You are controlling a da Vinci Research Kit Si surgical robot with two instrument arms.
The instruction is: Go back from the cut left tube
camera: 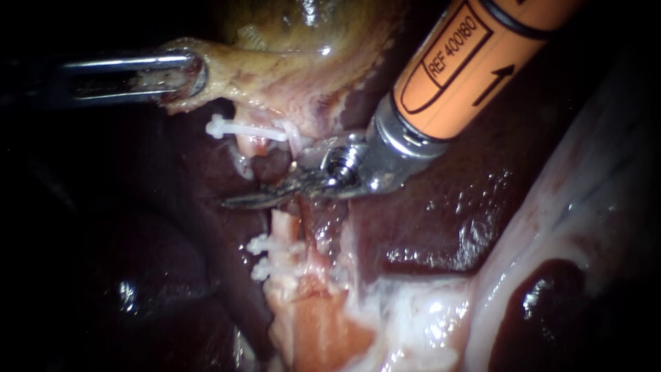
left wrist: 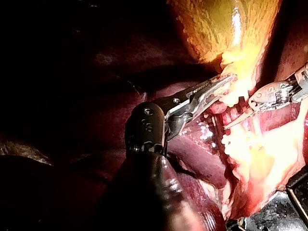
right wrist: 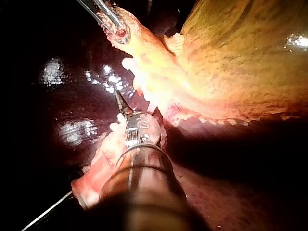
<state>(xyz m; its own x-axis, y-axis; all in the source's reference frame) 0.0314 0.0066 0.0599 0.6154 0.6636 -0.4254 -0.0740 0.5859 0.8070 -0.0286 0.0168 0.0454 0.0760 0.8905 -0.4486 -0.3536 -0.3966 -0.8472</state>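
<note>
The cut tube [camera: 284, 227] lies in the middle, its ends apart. It carries three clips [camera: 244, 129]: one on the far end, two on the near end. Between the ends is the right instrument [camera: 237, 201], its blades open and holding nothing. At far left, the left instrument [camera: 193, 74] has its jaws closed on the edge of the gallbladder [camera: 275, 69].

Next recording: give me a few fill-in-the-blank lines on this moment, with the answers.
The left instrument grips the edge of the ____. The right instrument has an ____ shaft. The upper clip lies above its blades; the lower clips number ____.
Missing: gallbladder; orange; two.
</note>
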